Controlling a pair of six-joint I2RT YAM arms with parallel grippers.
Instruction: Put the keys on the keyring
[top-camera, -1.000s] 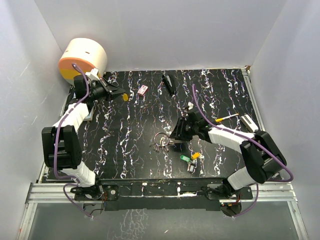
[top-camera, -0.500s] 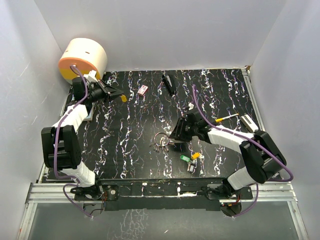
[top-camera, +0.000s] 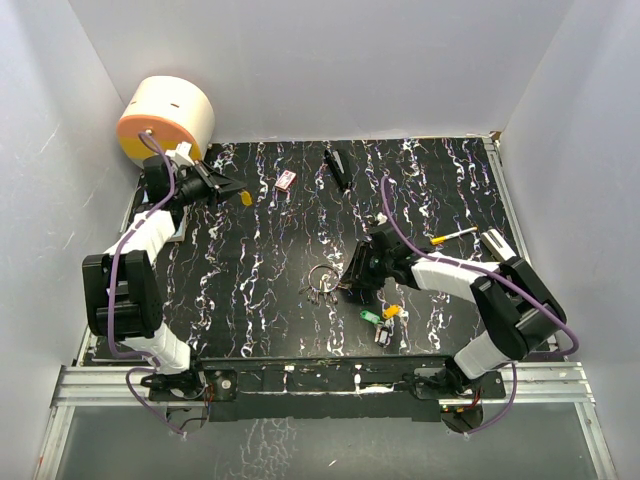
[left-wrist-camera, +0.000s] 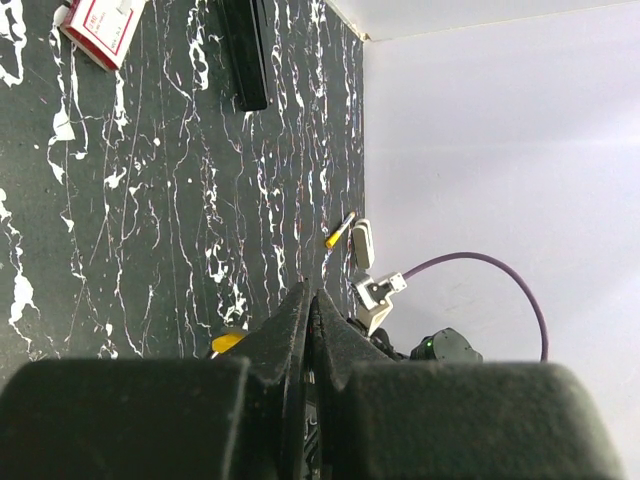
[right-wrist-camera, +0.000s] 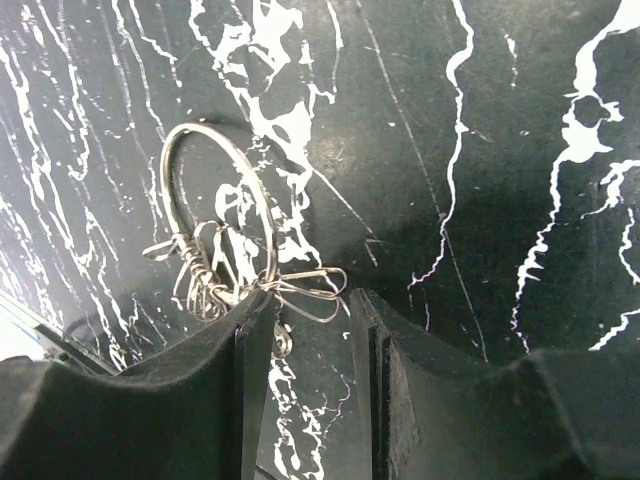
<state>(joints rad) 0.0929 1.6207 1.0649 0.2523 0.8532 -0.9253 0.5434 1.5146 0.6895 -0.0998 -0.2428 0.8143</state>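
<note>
The keyring (top-camera: 319, 277) is a silver wire ring with small wire loops, lying at the table's middle; in the right wrist view the keyring (right-wrist-camera: 215, 195) sits just ahead of my fingers. My right gripper (top-camera: 347, 281) (right-wrist-camera: 308, 305) is open, its jaws either side of the ring's wire loops. Green (top-camera: 369, 317), yellow-orange (top-camera: 391, 311) and white (top-camera: 383, 334) keys lie near the front edge. My left gripper (top-camera: 228, 187) (left-wrist-camera: 312, 296) is shut at the back left, with a yellow-headed key (top-camera: 245, 198) (left-wrist-camera: 228, 342) sticking out at its tip.
An orange-and-white drum (top-camera: 166, 120) stands at the back left corner. A red-and-white box (top-camera: 286, 180) (left-wrist-camera: 100, 22) and a black stick (top-camera: 337, 168) (left-wrist-camera: 245, 50) lie at the back. A yellow-handled tool (top-camera: 452, 236) lies right. White walls close three sides.
My right gripper has moved down and a little nearer, closer onto the keyring. My left gripper has stayed almost still with the yellow-headed key.
</note>
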